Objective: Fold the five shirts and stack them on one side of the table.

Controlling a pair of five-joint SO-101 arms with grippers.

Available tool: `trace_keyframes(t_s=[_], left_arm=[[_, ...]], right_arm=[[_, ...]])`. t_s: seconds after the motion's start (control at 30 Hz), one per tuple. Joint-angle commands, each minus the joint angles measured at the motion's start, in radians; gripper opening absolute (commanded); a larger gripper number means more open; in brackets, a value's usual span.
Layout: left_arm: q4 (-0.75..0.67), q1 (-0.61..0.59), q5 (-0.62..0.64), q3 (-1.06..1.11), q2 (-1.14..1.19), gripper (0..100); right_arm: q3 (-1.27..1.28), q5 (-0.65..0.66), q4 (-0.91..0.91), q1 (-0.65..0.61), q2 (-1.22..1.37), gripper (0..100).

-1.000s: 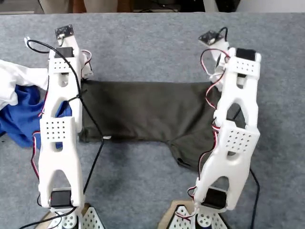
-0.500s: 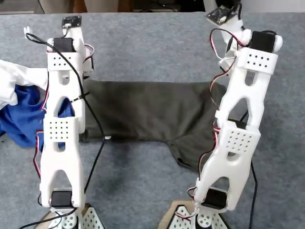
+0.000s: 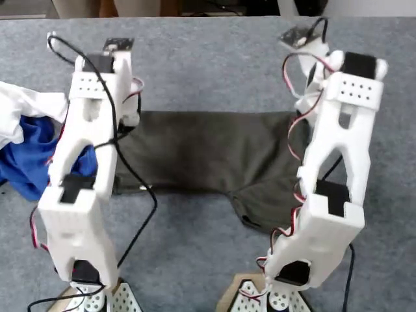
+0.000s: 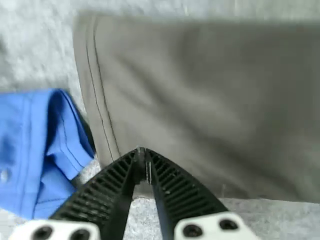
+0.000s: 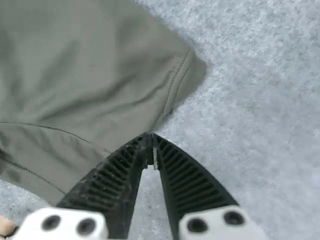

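Arms have lifted higher over olive shirt (image 3: 208, 153), fingers (image 4: 115, 185) closed.

The table (image 3: 208, 65) is grey, with olive shirt (image 3: 208, 153), blue shirt (image 3: 29, 166), white shirt (image 3: 16, 110).

No readable txt, nrs or logos anywhere tbh. Only label-ish thing is a tiny white tag (image 3: 145, 188) at the near hem of the olive shirt (image 3: 208, 146), and it's way too small to make out. Olive fabric looks plain up close in both wrist views, same w/ the blue shirt (image 4: 35, 150).
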Motion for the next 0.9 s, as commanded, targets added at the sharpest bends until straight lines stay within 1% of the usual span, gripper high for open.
trace_keyframes(t_s=[0.0, 0.07, 0.17, 0.27, 0.37, 0.43, 0.47, 0.57, 0.77, 0.87], left_arm=[[-0.147, -0.002, 0.012, 0.327, -0.143, 2], [-0.232, -0.021, 0.012, 0.454, -0.183, 2], [-0.321, -0.046, 0.012, 0.562, -0.202, 2], [-0.336, -0.055, 0.012, 0.615, -0.2, 2], [-0.339, -0.077, 0.011, 0.66, -0.2, 2], [-0.359, -0.114, 0.005, 0.672, -0.2, 2], [-0.364, -0.127, -0.021, 0.674, -0.2, 2], [-0.362, -0.137, -0.069, 0.69, -0.205, 2], [-0.339, -0.133, -0.074, 0.692, -0.211, 2], [-0.293, -0.124, -0.068, 0.631, -0.225, 2]], right_arm=[[0.22, -0.015, -0.226, 0.008, -0.062, 0.4], [0.302, -0.014, -0.33, 0.008, -0.048, 0.5], [0.349, -0.011, -0.428, 0.008, 0.005, 0.5], [0.338, -0.011, -0.471, 0.013, 0.09, 0.5], [0.278, -0.011, -0.473, 0.033, 0.188, 0.5], [0.229, -0.011, -0.46, 0.054, 0.245, 0.5], [0.202, -0.009, -0.445, 0.061, 0.266, 0.5], [0.107, -0.008, -0.385, 0.062, 0.312, 0.5], [-0.033, 0.025, -0.25, 0.047, 0.337, 0.5], [-0.117, 0.026, -0.157, 0.044, 0.321, 0.5]])
